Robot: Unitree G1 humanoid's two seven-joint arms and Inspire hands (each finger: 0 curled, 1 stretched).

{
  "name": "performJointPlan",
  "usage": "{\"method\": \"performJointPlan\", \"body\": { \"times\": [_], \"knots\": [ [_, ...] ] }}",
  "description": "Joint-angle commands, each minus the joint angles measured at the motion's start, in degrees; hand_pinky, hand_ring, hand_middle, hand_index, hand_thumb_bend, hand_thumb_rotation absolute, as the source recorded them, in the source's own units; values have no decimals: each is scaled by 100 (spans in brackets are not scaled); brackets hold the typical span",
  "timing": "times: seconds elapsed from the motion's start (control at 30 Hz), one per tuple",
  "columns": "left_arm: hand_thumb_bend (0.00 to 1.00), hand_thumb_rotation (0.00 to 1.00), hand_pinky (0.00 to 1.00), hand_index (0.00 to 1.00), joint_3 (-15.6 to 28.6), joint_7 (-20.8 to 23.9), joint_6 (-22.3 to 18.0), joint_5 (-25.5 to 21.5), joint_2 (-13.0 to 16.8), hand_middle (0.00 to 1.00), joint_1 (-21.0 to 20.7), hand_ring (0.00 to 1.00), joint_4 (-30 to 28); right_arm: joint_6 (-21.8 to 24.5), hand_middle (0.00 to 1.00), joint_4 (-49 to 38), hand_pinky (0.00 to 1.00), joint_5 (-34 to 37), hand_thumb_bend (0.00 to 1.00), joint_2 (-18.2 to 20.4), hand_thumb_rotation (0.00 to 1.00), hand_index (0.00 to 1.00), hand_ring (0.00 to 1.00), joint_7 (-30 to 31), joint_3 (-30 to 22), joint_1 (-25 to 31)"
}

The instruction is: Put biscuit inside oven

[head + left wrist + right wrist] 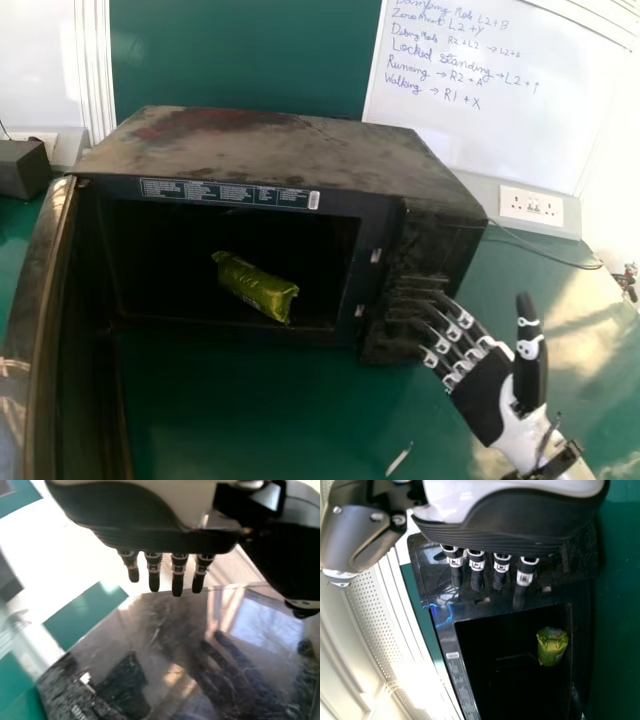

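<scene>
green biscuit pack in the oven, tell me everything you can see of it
The green, shiny biscuit pack is a roughly cylindrical roll in a crinkled, plastic-looking wrapper with ragged, pinched ends and some printing. It looks closed. It lies on its side, slanted, inside the black box-shaped oven, its right end near the front sill. The right hand is apart from it.

From where I'm standing, the biscuit packet (257, 288), a roll in shiny yellow-green wrapping with crimped ends, is lying on its side inside the black oven (270, 150). It's resting aslant near the front of the opening, one end pointing forward and to the right. The boxy oven is sitting on the green tabletop (250, 410), its top looking dusty and smudged, its door (45, 330) hanging wide open on the left.
</scene>
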Motion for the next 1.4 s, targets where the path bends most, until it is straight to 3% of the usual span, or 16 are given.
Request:
{"method": "performJointPlan", "body": {
  "times": [0.0,0.2,0.3,0.37,0.7,0.97,1.37],
  "knots": [
    [90,100,100,100,-24,72,63,106,130,100,163,100,-220,116,100,61,98,143,100,-95,100,100,100,73,-185,118],
    [86,100,100,100,-174,58,431,309,324,100,523,100,-825,257,100,196,94,182,100,-127,98,100,100,172,-442,349],
    [85,100,100,100,-279,76,553,326,378,100,630,100,-999,266,100,234,78,189,100,-89,95,100,100,210,-499,381],
    [85,100,100,100,-299,83,573,365,408,100,653,100,-1058,267,100,257,73,171,100,-72,95,100,99,199,-517,384],
    [86,100,100,100,-344,57,718,612,703,100,669,100,-1206,191,100,340,98,9,100,66,97,100,100,44,-482,371],
    [86,100,100,100,-403,77,1111,678,1136,100,512,100,-1399,176,100,305,100,-64,100,199,100,95,100,-77,-444,361],
    [87,100,100,100,-78,56,1593,1563,1571,100,-131,100,-1664,129,100,327,100,-165,100,269,100,100,100,-86,-446,336]
  ]
}}
